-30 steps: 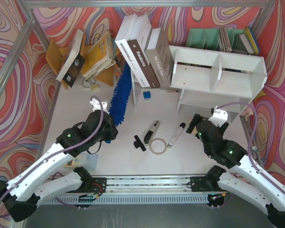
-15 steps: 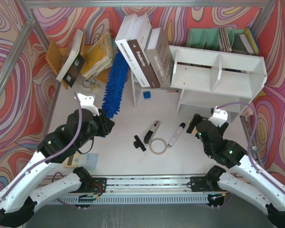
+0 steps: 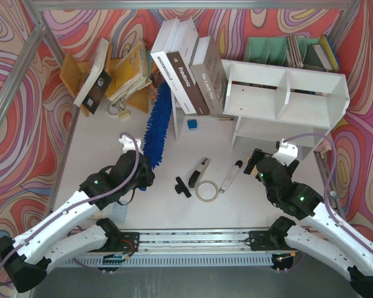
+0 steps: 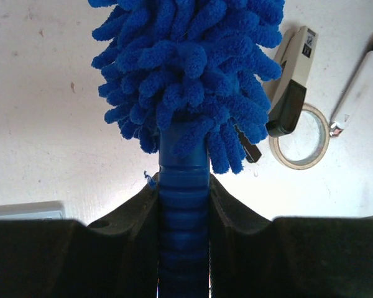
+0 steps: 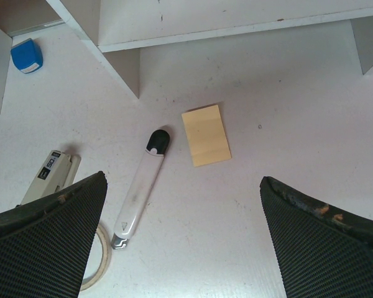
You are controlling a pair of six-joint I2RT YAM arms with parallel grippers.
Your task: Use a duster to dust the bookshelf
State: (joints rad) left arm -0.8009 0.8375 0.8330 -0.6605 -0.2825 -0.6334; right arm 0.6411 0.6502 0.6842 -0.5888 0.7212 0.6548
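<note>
The bright-blue fluffy duster [image 3: 156, 124] points away from me, its tip near the leaning books left of the white bookshelf [image 3: 286, 93]. My left gripper [image 3: 144, 169] is shut on its ribbed blue handle [image 4: 183, 205], and the shaggy head [image 4: 186, 62] hangs over the table in the left wrist view. The duster is apart from the bookshelf. My right gripper [image 3: 252, 162] is open and empty in front of the shelf. In the right wrist view [image 5: 183, 230] it hovers over the table, with the shelf's lower edge [image 5: 205, 22] at the top.
A stapler [image 3: 201, 169], a tape ring [image 3: 206, 190] and a white marker-like tool [image 5: 140, 186] lie mid-table. A yellow sticky pad [image 5: 206, 135] and a small blue block [image 5: 27, 56] lie near the shelf. Leaning books [image 3: 186, 62] and a wooden stand [image 3: 74, 74] stand at the back.
My left arm swung left with the duster half a second ago, then came back right and nearer. The duster stands about where it stood a second ago. The right arm has not moved.
</note>
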